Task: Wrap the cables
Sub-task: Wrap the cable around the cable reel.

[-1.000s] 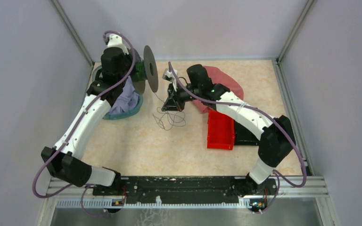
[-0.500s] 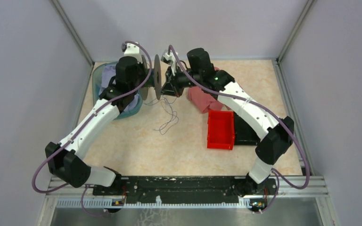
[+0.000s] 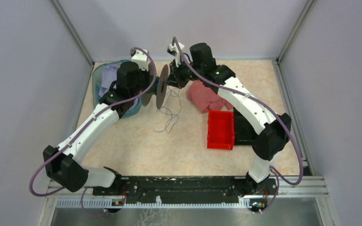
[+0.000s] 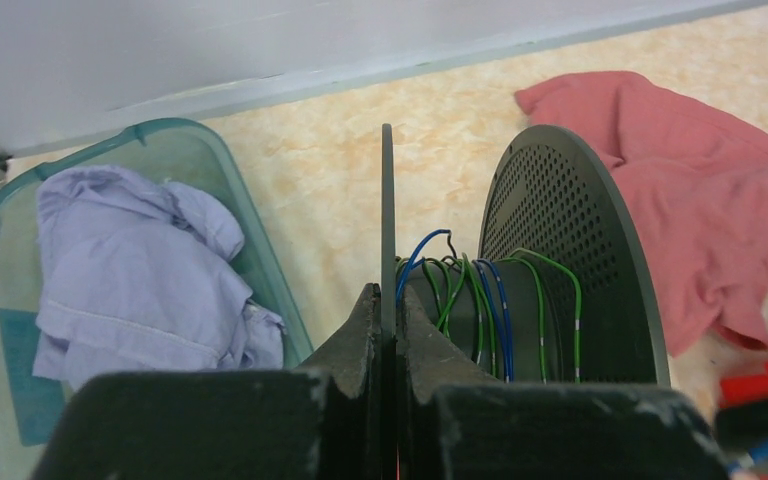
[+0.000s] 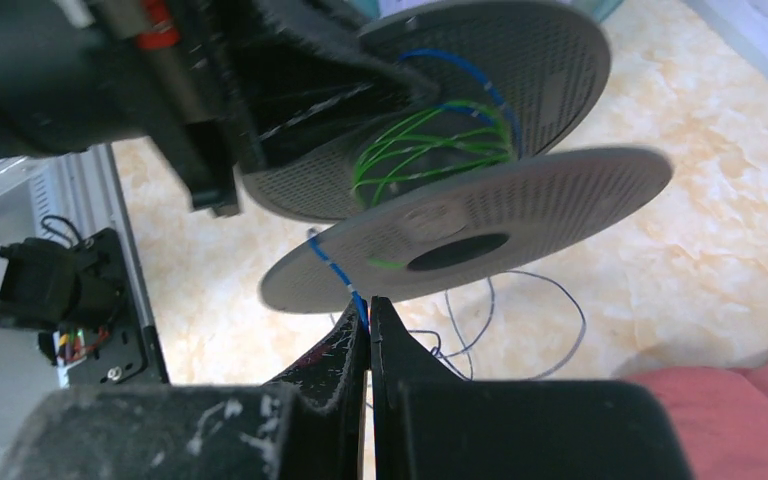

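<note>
Spool point(image 4: 560, 250), black round perforated plastic, hangs between teal tub point(image 3: 95, 77) and pink cloth point(image 3: 205, 96), flange clamped in left jaws; right jaws pinch thin blue thread-like cable point(image 5: 345, 285).

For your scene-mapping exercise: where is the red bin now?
In the top view, the red bin sits right of centre, next to the pink cloth and the right arm.

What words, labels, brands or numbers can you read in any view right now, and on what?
None readable.
The spool flanges show only perforations.
The red bin and teal tub carry no visible print.
Anything on the base rail and its small boards is too small to read.
</note>
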{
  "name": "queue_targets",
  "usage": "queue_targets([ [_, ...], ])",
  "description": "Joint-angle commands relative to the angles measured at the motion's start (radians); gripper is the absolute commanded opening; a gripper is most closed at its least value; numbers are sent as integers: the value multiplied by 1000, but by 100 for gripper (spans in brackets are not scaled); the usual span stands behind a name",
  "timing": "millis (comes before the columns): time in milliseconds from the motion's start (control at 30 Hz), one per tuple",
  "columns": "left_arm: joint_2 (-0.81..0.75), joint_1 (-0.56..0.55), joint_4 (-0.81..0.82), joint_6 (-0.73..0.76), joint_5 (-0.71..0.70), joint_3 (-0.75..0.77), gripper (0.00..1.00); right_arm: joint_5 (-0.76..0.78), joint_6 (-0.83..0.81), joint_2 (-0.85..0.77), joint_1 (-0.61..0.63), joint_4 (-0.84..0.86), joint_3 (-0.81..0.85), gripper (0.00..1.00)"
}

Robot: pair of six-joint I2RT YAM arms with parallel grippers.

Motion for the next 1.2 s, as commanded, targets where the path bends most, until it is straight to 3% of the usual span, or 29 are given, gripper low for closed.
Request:
queue_targets([
  [0, -61, -11, 16, 24, 139, 0, 0, 81, 14, 2, -22, 45, 67, 0],
  [467, -97, -13, -20, 38, 284, 1, 0, 189, 9, 19, -87, 76, 11, 0],
  [1167, -111, 35, -78, -53, 441, 62, 0, 94, -28, -40, -191, 238, -329, 23],
])
